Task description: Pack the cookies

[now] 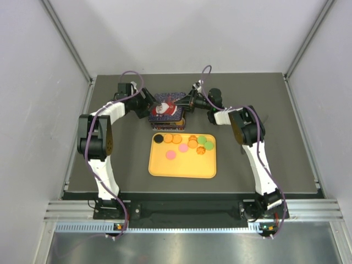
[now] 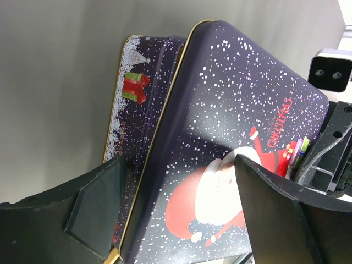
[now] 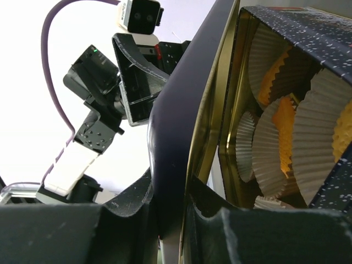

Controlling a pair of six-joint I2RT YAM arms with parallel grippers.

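Several cookies (image 1: 184, 144), mostly orange with pink, green and one black, lie on the far half of a yellow tray (image 1: 181, 168). Behind it stands a dark blue Christmas tin (image 1: 169, 124) with its Santa lid (image 1: 165, 109) tilted above it. My right gripper (image 1: 185, 103) is shut on the lid's rim (image 3: 176, 137), fingers either side of it (image 3: 173, 214). My left gripper (image 1: 149, 103) is open, its fingers straddling the lid (image 2: 236, 110) and the tin's side (image 2: 137, 99). Inside the tin, white paper cups (image 3: 264, 159) hold orange cookies (image 3: 286, 132).
The tin and tray sit mid-table on a dark mat (image 1: 258, 165). White walls enclose the left, back and right. The left arm's gripper and camera show in the right wrist view (image 3: 137, 82), close to the lid's far side.
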